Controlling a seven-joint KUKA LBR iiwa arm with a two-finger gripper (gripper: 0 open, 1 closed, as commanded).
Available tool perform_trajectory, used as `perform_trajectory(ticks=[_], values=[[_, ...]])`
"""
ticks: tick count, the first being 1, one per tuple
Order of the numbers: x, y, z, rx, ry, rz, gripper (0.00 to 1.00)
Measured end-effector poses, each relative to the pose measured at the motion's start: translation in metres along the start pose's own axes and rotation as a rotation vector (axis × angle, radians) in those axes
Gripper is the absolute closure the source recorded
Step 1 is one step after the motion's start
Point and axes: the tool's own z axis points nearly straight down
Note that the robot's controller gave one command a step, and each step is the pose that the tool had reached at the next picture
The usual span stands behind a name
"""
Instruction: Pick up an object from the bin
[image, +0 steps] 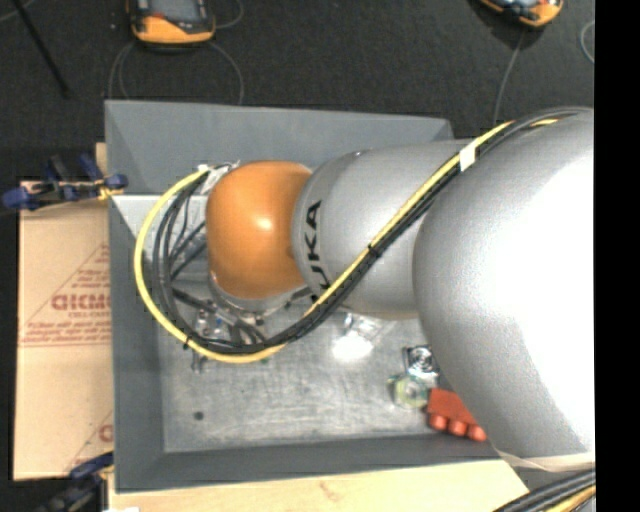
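The arm (400, 230) reached in from the right of the camera view and lay across most of the grey bin (270, 400). Its orange cover (255, 230) and a loop of black and yellow cables (160, 240) sat above the gripper (222, 325). The gripper was down near the bin floor in the left half, with only some metal parts showing under the cover. Whether the jaws were apart or together could not be told, and nothing could be seen between them.

The nearest thing to the jaws was a small pale, shiny piece (352, 345), which lay to their right in the view, near but apart from them. Further right of the jaws, close to the bin's front right corner, three small things lay in a group beside the arm: a silvery piece (420, 360), a greenish piece (405, 392) just below it, and a red piece with rounded bumps (455, 415) nearest the corner. The floor in front of the jaws was bare grey metal with a small dark spot (198, 415).
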Motion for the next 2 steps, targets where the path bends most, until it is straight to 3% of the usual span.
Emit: perform_trajectory(ticks=[1, 2], values=[[-0.0002, -0.01, 0.0275, 0.0, 0.008, -0.304, 1.0], [-0.0006, -0.0094, 0.0267, -0.001, 0.007, -0.303, 0.0]])
